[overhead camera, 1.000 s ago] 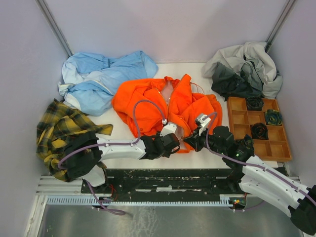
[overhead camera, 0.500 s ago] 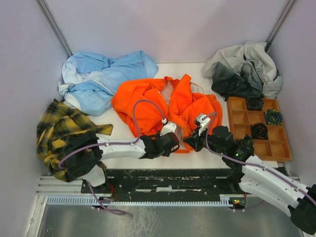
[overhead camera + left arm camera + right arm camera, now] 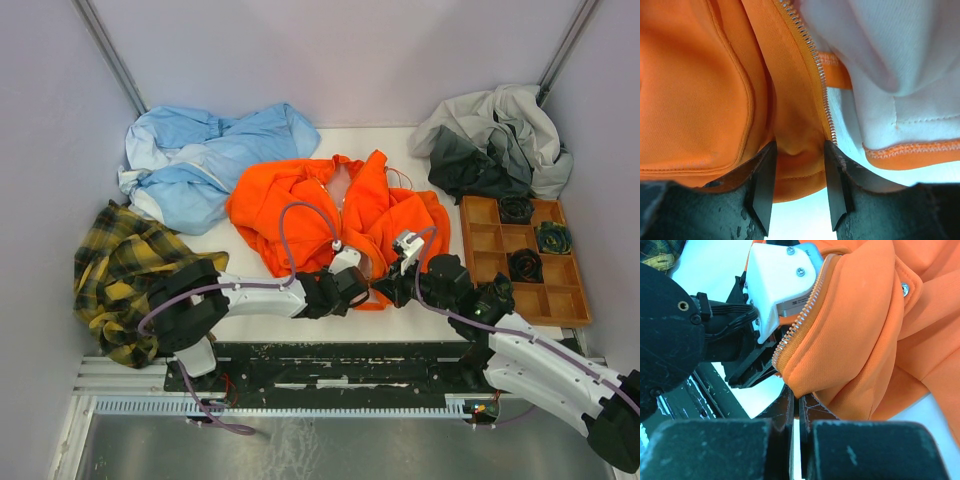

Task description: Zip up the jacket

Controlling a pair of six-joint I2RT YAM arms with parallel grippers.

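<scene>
Low in the frame my left fingers (image 3: 762,192) are closing around the soft bright orange jacket (image 3: 700,90), my right fingers (image 3: 782,415) squeeze together, so I should match its pale metal zipper (image 3: 818,75) ends first.

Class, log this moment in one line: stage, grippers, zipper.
stage: gripping hem | left gripper: closing on jacket hem beside zipper | right gripper: shut at hem edge | zipper: open

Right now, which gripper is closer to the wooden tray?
Right. The right gripper is at the jacket's near hem, some way left of the tray. The left gripper is at the same hem, farther left.
</scene>
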